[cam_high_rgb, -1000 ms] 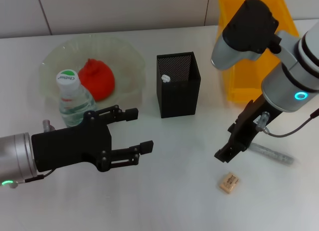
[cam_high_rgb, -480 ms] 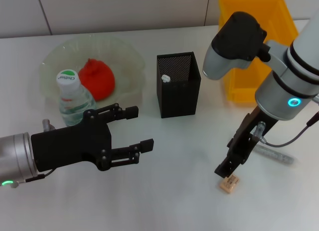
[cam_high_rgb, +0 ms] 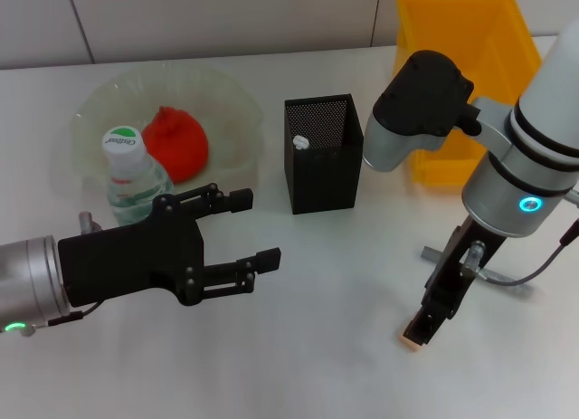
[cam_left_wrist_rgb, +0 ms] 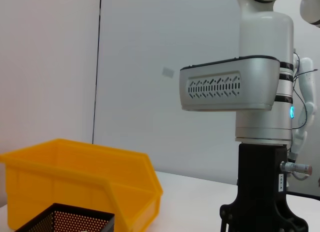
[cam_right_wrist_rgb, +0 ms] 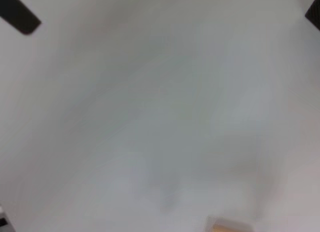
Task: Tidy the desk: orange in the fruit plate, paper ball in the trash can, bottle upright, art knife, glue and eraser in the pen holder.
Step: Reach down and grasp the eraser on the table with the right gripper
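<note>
Head camera gives us the whole layout: our right gripper (cam_high_rgb: pixel 418 329) hangs low over the desk (cam_high_rgb: pixel 317 347), directly above the eraser (cam_high_rgb: pixel 412 341), of which only a tan sliver shows under the fingertips; whether the fingers are apart or closed on it we cannot tell. Just behind that arm the glue (cam_high_rgb: pixel 493 276) lies flat on the white surface. Our left gripper (cam_high_rgb: pixel 249 229) hovers at the near left with its two fingers spread apart and nothing between them. Behind it the bottle (cam_high_rgb: pixel 134 179) stands upright against the fruit plate (cam_high_rgb: pixel 231 98), and the orange (cam_high_rgb: pixel 176 143) sits inside that bowl. The pen holder (cam_high_rgb: pixel 324 152) stands mid-desk with a white tip showing inside it, and the trash can (cam_high_rgb: pixel 457 84) sits at the far right. Our right wrist camera adds only a blurred stretch of desk and a tan corner of the eraser at its edge. Our left wrist camera looks across at the trash can, the pen holder's rim and the right arm's body, none of which tells us more about the grip.
</note>
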You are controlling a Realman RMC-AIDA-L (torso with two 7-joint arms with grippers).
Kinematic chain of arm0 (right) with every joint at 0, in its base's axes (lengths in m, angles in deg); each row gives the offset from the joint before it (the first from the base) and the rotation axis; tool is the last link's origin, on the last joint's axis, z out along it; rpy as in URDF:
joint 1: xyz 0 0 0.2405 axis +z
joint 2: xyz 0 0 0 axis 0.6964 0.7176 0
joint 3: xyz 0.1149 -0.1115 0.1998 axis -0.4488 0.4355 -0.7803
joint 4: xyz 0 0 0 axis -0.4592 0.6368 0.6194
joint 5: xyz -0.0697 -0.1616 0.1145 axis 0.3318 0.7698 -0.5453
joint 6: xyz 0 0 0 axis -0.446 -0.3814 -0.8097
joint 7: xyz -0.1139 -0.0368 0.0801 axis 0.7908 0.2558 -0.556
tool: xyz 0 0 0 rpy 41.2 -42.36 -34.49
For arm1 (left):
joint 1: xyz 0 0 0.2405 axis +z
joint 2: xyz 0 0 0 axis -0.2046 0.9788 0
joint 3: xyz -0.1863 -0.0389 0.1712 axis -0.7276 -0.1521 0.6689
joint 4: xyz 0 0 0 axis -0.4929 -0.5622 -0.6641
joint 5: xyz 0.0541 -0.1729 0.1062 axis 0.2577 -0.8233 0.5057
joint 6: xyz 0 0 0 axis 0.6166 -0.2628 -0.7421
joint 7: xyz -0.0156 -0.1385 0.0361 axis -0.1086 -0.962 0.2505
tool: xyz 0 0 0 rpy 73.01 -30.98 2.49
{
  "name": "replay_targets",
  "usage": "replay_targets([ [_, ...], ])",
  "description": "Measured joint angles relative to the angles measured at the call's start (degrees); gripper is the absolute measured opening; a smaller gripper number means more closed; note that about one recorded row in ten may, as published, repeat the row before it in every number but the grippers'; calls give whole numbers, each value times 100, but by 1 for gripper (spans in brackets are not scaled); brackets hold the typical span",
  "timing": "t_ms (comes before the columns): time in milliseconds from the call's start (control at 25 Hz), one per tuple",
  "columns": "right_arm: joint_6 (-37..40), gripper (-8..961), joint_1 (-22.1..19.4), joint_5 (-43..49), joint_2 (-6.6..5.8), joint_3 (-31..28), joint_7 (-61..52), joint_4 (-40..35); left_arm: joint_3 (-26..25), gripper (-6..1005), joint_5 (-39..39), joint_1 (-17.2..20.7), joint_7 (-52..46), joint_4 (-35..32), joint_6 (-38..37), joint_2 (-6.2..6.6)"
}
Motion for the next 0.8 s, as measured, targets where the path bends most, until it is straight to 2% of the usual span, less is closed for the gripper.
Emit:
replay_targets([
  [800, -504, 750, 253, 17, -1, 209, 118, 836, 23, 788, -21, -18, 12, 3, 21, 0],
])
